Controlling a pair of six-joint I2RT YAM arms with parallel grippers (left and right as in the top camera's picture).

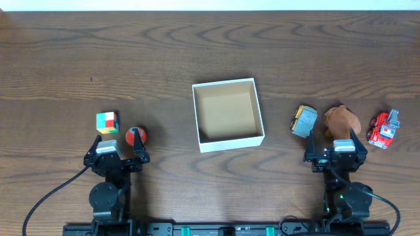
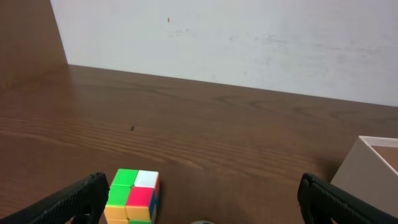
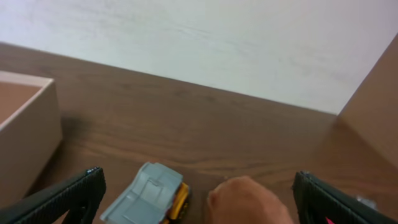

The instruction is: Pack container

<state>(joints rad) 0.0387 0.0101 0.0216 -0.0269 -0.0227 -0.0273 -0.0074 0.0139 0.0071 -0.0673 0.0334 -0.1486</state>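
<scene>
The container [image 1: 228, 141], a shallow square box with white walls and a brown inside, sits empty at the table's middle; its corner shows in the left wrist view [image 2: 367, 165] and the right wrist view [image 3: 28, 134]. A colourful cube [image 1: 107, 122] [image 2: 134, 194] and a red ball [image 1: 136, 136] lie at the left, just ahead of my open left gripper [image 1: 117, 152] [image 2: 199, 202]. A grey-yellow toy truck [image 1: 304, 120] [image 3: 149, 194], a brown plush toy [image 1: 341, 120] [image 3: 249, 202] and a red toy vehicle [image 1: 384, 129] lie at the right. My open right gripper [image 1: 335, 153] [image 3: 199, 199] is just in front of the plush, empty.
The dark wooden table [image 1: 210, 59] stretches behind the container. A white wall [image 2: 249, 37] stands at the far edge. Both arm bases and cables sit at the near edge.
</scene>
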